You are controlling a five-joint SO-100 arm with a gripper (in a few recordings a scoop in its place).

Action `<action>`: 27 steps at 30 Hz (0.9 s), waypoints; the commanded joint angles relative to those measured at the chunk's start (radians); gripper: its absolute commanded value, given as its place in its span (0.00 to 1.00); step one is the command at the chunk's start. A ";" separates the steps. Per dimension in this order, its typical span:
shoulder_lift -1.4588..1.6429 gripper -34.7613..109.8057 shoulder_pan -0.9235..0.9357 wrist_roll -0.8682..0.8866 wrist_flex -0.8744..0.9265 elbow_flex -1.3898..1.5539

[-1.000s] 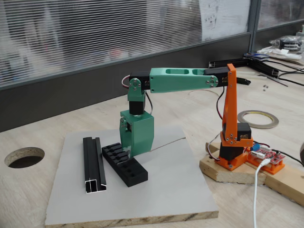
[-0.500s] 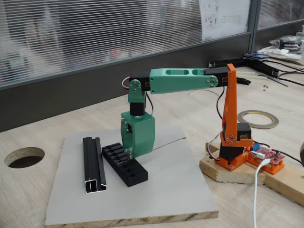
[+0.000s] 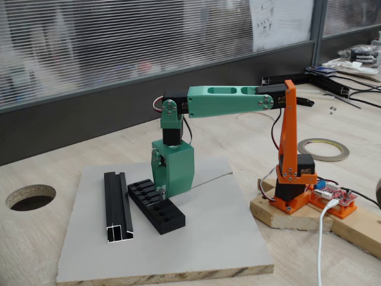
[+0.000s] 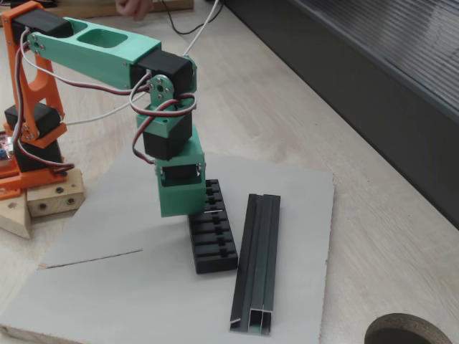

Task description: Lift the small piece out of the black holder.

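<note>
One gripper (image 3: 161, 192) sat low over the black holder (image 3: 162, 214) at frame centre; we could not tell its jaw state, nor see the small piece. We judged the grasp step underway; next needs a straight lift. Open board lay right; the black rail (image 4: 256, 265) crowded the holder's other side.

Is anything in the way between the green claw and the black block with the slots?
Nothing visible. The claw is right down on the black block, near its middle. The long black rail lies beside the block, clear of the claw.
</note>
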 commanded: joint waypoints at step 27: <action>0.052 0.31 -0.005 0.012 0.005 0.005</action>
